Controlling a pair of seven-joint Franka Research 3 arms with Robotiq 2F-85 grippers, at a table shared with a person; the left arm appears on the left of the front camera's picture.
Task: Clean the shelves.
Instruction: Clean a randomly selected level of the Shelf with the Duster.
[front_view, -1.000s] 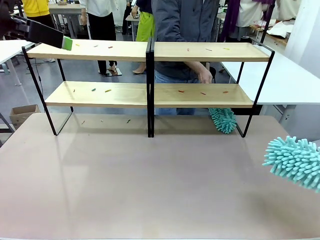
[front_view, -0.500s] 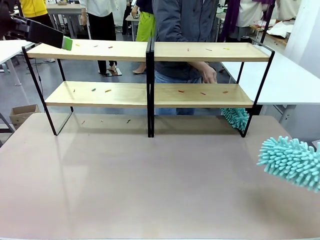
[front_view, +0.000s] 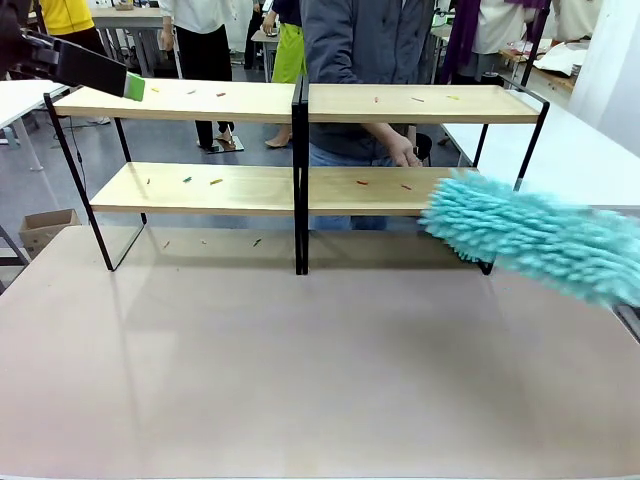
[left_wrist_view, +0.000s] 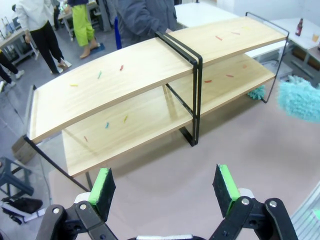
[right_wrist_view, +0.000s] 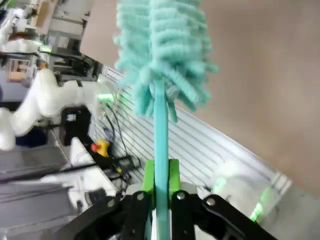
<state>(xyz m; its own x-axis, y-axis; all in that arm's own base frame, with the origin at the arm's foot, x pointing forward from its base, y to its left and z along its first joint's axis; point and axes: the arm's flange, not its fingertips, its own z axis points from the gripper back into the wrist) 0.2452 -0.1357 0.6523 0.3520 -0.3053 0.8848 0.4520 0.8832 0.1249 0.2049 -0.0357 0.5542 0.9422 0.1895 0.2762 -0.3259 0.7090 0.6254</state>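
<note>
Shelves (front_view: 200, 102) standing at far side of bench (front_view: 300, 380), coloured scraps (front_view: 215, 182) on both boards. Left hand (left_wrist_view: 164, 184) spread apart, empty. Right hand (right_wrist_view: 160, 175) clamped on teal duster (front_view: 530, 235), fluffy head near lower right board.

The bench (front_view: 300, 380) has a plain brownish top with a dull sheen. Beyond its far edge stands a person (front_view: 365, 40) in a grey jacket and blue jeans, facing the bench. A white table (front_view: 580, 160) lies off the far right corner, and another white table (front_view: 15, 95) off the far left corner. On the grey floor (front_view: 160, 150) near the bench's far left corner sits an open cardboard box (front_view: 45, 228). In the left wrist view, a dark bottle (left_wrist_view: 299, 26) stands upright on a white table, with a small cup (left_wrist_view: 315, 37) just beside it. Farther off are a person in a yellow top (front_view: 70, 15), a person in black trousers (front_view: 205, 45), and a person in bright green trousers (front_view: 290, 50).
</note>
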